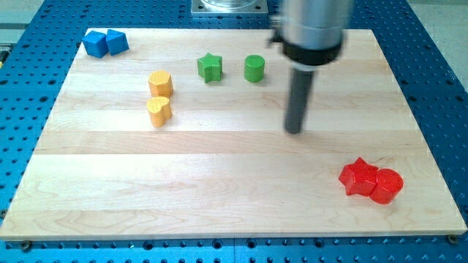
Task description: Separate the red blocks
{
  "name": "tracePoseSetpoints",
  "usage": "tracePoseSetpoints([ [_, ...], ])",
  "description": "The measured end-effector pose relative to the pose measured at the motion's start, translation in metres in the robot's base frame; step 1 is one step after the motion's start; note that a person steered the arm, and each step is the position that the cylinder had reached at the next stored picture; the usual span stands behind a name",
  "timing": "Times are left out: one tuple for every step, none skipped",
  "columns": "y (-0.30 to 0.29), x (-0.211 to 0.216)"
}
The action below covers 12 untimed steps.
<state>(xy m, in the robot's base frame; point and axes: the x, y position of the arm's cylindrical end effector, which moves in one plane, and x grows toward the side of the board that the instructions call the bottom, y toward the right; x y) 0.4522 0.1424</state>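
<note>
Two red blocks lie touching at the view's lower right: a red star (358, 176) and a red cylinder (387, 185) just to its right. My tip (294, 131) rests on the board near the middle right, well above and to the left of the red pair, not touching any block.
A green star (210, 67) and a green cylinder (254, 68) sit at the top centre. A yellow hexagon (161, 83) and a yellow heart (159, 111) sit left of centre. Two blue blocks (104, 42) touch at the top left corner. The wooden board (219, 204) lies on a blue perforated table.
</note>
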Motion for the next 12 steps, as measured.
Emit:
tracePoseSetpoints([
  [0.063, 0.002],
  [0.081, 0.052],
  [0.139, 0.111],
  [0.195, 0.132],
  [0.145, 0.137],
  [0.073, 0.128],
  [0.030, 0.112],
  [-0.025, 0.097],
  [-0.073, 0.071],
  [-0.093, 0.054],
  [-0.068, 0.059],
  [-0.027, 0.063],
])
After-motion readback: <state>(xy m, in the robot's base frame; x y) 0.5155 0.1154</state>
